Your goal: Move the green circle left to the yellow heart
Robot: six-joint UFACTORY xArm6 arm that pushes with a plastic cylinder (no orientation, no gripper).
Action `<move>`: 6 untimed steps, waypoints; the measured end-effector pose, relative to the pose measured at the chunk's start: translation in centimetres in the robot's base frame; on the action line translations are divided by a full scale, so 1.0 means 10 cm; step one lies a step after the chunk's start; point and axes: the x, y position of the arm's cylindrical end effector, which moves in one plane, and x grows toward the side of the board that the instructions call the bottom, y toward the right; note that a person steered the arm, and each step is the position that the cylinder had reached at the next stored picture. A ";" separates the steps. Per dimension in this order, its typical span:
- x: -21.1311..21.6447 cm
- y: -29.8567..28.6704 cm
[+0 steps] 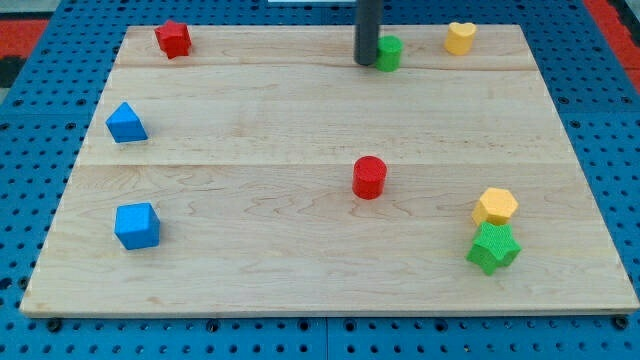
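The green circle stands near the view's top, a little right of centre, partly hidden by my rod. The yellow heart stands to its right at the top, with a gap between them. My tip rests on the board right against the green circle's left side.
A red block is at the top left. A blue triangle and a blue cube stand along the left. A red cylinder is at centre. A yellow hexagon touches a green star at bottom right. The wooden board lies on blue pegboard.
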 end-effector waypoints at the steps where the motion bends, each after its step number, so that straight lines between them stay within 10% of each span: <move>1: 0.05 -0.04; 4: -0.16 0.49; 6: 1.83 1.14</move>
